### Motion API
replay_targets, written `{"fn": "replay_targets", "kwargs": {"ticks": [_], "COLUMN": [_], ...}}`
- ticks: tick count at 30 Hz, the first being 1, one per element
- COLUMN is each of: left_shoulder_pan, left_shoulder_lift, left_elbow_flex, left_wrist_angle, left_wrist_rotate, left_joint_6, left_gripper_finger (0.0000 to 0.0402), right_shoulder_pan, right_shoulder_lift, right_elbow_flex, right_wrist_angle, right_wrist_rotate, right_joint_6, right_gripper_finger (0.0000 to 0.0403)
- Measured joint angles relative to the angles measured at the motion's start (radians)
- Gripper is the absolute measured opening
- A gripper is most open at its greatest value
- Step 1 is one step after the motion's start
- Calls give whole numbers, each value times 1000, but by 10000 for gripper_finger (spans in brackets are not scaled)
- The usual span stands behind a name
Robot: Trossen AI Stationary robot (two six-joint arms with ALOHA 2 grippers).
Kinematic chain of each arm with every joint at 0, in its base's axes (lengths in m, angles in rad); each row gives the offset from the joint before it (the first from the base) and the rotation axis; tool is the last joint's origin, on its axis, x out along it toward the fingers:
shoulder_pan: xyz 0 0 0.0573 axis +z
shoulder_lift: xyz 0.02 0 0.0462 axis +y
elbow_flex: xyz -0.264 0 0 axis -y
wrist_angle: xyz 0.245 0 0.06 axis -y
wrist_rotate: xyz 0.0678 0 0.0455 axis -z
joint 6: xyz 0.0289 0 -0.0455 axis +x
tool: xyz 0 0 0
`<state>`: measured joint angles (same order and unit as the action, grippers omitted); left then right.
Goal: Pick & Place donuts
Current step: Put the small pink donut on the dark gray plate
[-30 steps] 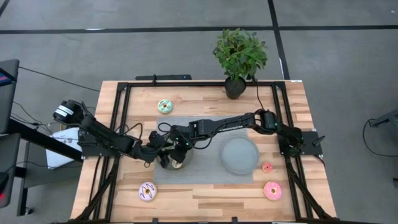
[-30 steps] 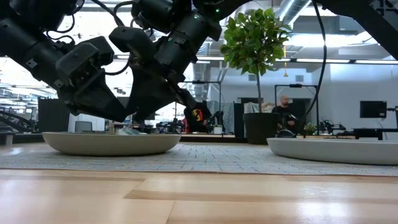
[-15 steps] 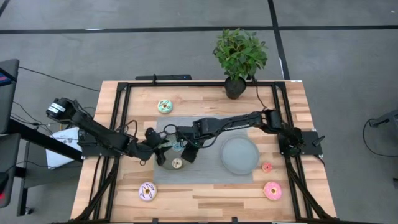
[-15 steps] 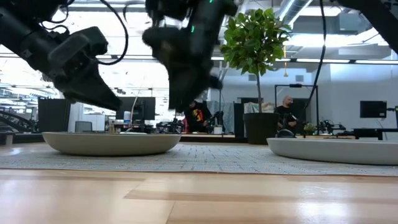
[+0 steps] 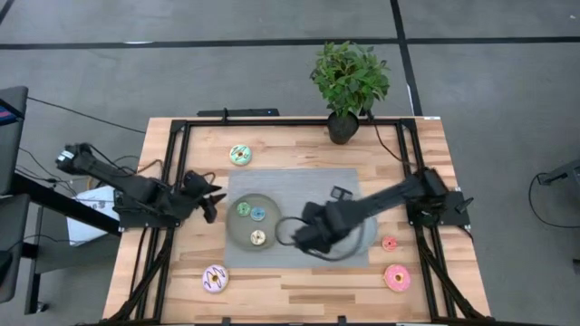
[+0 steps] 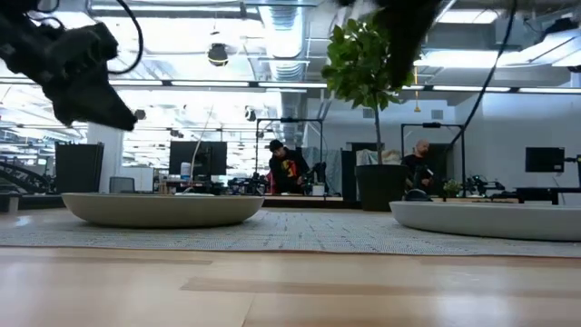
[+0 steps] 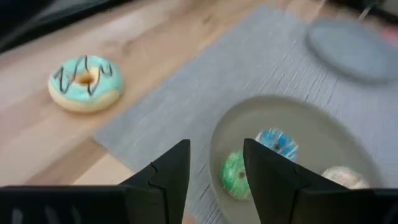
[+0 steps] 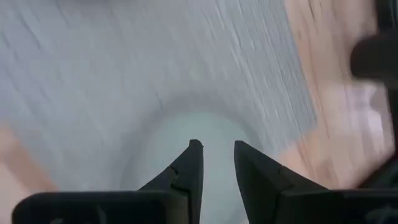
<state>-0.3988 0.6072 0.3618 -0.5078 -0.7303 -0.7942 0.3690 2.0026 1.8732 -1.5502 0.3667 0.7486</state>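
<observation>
Left plate (image 5: 237, 225) on the grey mat (image 5: 290, 186) holds three tiny donuts: green (image 5: 243, 209), blue (image 5: 258, 214), yellow (image 5: 257, 237). Left gripper (image 5: 210, 198) sits just off the mat's left edge, fingers (image 7: 171, 171) apart, empty. Right gripper (image 5: 302, 237) hangs over the near-left rim of the right plate (image 5: 362, 237), fingers (image 8: 189, 165) slightly apart, empty. On bare wood: mint donut (image 5: 240, 155) behind the mat, purple-white donut (image 5: 215, 279) front left, tiny red donut (image 5: 390, 243) and pink donut (image 5: 397, 277) front right.

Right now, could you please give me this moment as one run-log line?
left gripper: open, beside left plate | right gripper: open, by right plate | left plate holds green, blue, yellow donuts
</observation>
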Motion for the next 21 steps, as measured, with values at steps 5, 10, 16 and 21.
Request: {"fn": "replay_targets", "kwargs": {"ticks": [5,10,16,21], "left_shoulder_pan": [0,0,0,0], "left_shoulder_lift": [-173,-307,-390,-408], "left_elbow_flex": [0,0,0,0], "left_wrist_angle": [-69,-115,-143,-131], "left_wrist_rotate": [-18,-24,-15,-15], "left_joint_6": [12,14,25,88], "left_gripper_finger": [142,142,142,142], "right_shoulder_pan": [74,143,228,297], "right_shoulder_lift": [-123,-286,-453,-545], "right_elbow_flex": [-183,-414,-662,-837], "right_wrist_angle": [-18,21,115,250], "right_wrist_rotate": [-80,-165,-346,-434], "right_joint_6": [238,472,682,827], "right_gripper_finger": [81,81,82,82]}}
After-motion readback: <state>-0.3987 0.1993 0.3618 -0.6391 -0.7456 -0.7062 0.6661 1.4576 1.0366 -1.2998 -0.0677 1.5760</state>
